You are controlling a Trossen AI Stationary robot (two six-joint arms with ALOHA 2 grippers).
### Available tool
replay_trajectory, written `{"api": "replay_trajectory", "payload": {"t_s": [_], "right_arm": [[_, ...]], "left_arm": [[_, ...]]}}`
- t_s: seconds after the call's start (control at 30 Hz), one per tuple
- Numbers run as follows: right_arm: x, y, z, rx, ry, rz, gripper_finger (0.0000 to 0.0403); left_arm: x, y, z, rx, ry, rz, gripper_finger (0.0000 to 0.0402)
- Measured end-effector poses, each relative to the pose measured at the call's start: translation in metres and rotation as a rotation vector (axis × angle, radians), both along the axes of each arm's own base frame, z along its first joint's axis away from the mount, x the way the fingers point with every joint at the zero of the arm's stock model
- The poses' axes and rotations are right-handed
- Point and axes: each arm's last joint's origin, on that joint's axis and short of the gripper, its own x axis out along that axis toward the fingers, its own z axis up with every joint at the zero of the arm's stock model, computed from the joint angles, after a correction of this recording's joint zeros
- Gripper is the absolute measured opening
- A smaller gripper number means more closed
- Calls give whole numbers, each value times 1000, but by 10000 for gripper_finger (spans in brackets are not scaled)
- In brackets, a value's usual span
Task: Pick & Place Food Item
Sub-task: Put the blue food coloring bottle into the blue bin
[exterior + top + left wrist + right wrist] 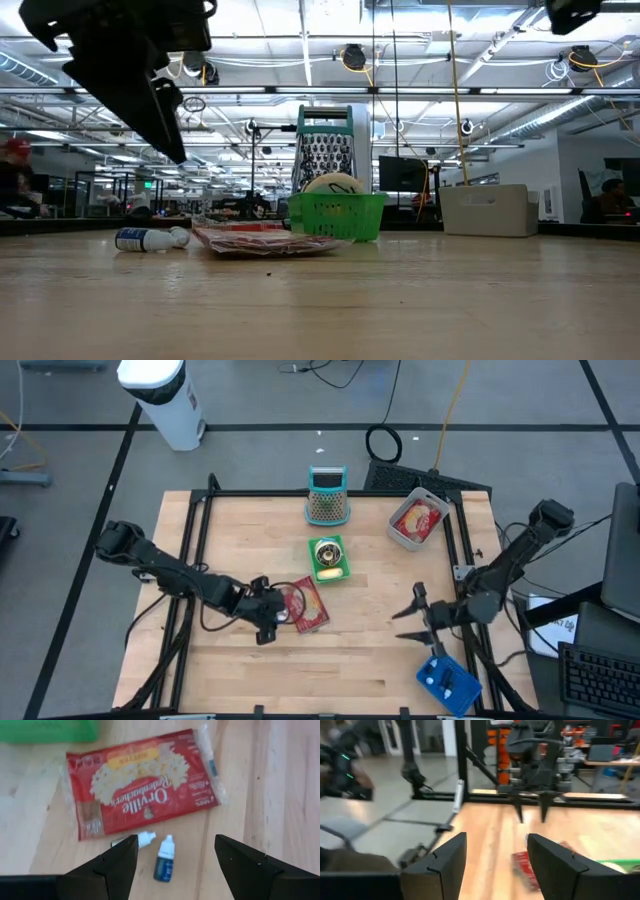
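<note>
A red popcorn packet (308, 606) (145, 780) lies flat on the wooden table (350, 660), just near of a green basket (328, 558) that holds a round pale item. Two small dropper bottles (164, 858) (139, 840) lie beside the packet's edge. My left gripper (272, 618) (172, 857) hangs open above these bottles, tilted downward, touching nothing. My right gripper (405, 615) (497, 855) is open at the table's right, held level and pointing toward the left, with nothing between its fingers.
A metal grater (326, 497) stands at the far middle. A grey bin (417, 520) with a red packet inside sits far right. A blue object (447, 682) lies near the right front corner. Bare wood stretches along the near edge.
</note>
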Motion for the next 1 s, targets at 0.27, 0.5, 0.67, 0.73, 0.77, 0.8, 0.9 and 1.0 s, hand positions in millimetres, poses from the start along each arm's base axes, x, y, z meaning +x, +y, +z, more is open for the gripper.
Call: {"api": "replay_trajectory", "payload": {"t_s": [0.27, 0.5, 0.67, 0.73, 0.77, 0.8, 0.9, 1.0], "right_arm": [[16, 4, 41, -213, 90, -28, 196], [13, 2, 69, -426, 101, -142, 196], [13, -3, 73, -442, 85, -201, 196], [13, -3, 69, -429, 91, -205, 196], [13, -3, 65, -428, 100, -207, 196], [13, -3, 60, -429, 110, -214, 195], [13, -7, 48, -423, 116, -341, 188], [13, -9, 38, -432, 85, -457, 178]], "left_arm": [[-15, 0, -29, -25, 14, 84, 266], [-30, 3, -60, -48, -52, 121, 266], [-35, 3, -66, 25, -56, 40, 266], [-35, 4, -67, 40, -55, 9, 266], [-35, 4, -67, 49, -51, -3, 266], [-35, 4, -67, 53, -51, -10, 266], [-34, 3, -66, 52, -61, -25, 266], [-34, 3, -66, 58, -63, -60, 266]]}}
